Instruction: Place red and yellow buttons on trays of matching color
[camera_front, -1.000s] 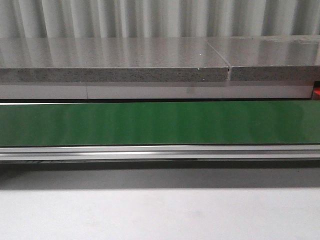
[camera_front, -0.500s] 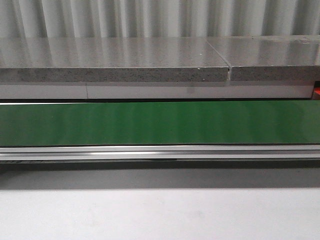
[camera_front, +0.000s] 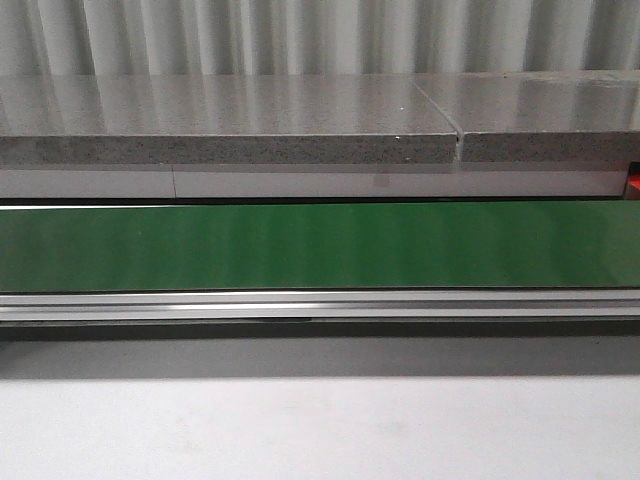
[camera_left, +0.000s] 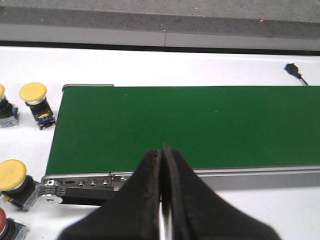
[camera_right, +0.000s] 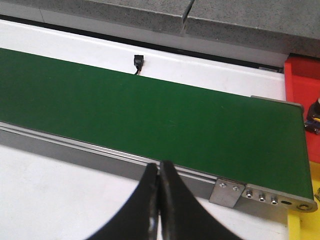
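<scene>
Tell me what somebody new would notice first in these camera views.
The long green conveyor belt stretches across the front view with nothing on it. Yellow buttons sit on the white table beside one belt end, a red tray beside the other. Each wrist view shows its tool, left and right, shut and empty before the belt.

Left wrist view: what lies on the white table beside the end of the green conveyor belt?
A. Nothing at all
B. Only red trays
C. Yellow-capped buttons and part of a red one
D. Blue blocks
C: three yellow-capped buttons sit on the white table next to the end of the green conveyor belt, and a red button is partly cut off at the picture's edge.
</scene>
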